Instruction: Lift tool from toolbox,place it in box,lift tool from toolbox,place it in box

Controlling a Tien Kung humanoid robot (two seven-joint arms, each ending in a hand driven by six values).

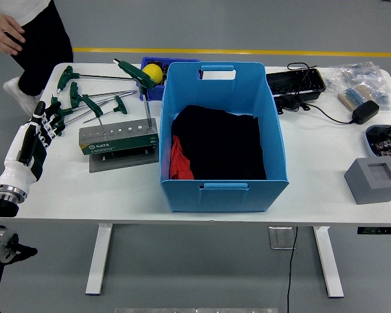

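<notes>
A grey tool stand (117,138) sits on a metal plate left of the big blue box (221,189). One green-handled T-wrench (135,72) stands in the stand's right end, leaning slightly away from the box. Several more green T-handle wrenches (85,101) lie on the table behind the stand. My left hand (44,120) rests at the table's left edge, fingers (52,111) stretched out and holding nothing, their tips just short of the nearest wrench handles. Black cloth (218,143) and something red (179,160) lie inside the blue box.
A small blue bin holding a yellow ball (153,72) stands behind the stand. To the right of the box are a black tray (295,83), a power adapter (365,112), a brush (355,94) and a grey foam block (375,179). A person (32,39) stands at the far left corner, one hand hanging free.
</notes>
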